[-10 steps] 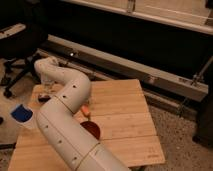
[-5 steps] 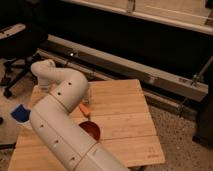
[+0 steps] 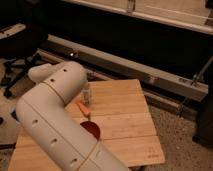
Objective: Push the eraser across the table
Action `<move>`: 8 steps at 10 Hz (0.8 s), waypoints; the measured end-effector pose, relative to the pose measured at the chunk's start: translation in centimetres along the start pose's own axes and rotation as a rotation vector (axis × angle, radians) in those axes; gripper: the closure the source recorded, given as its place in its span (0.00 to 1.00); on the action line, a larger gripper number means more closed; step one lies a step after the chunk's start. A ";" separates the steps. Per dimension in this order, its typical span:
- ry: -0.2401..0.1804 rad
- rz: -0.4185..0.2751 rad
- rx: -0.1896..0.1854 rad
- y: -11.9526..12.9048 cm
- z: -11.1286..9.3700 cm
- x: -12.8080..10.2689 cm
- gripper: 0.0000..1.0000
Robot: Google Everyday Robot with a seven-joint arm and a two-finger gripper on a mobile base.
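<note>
Evidently the arm (image 3: 55, 120) hides the eraser and the pressed-together end effector.

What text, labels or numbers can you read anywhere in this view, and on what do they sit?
None can be read.
Table: a faint mark near its front right corner, too blurred to read.
Small clear bottle: no label legible.
Orange piece and red bowl: no markings visible.
White arm: only dark dots, no lettering.
Pincer: hidden behind the arm, out of view; eraser not visible either.
</note>
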 end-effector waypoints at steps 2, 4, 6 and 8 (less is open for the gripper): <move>0.029 0.006 -0.024 4.8 -0.9 1.3 1.00; 0.072 0.055 -0.042 9.2 -1.8 4.2 1.00; 0.090 0.120 -0.026 11.4 -2.6 6.4 1.00; 0.061 0.159 0.011 11.7 -3.4 5.6 1.00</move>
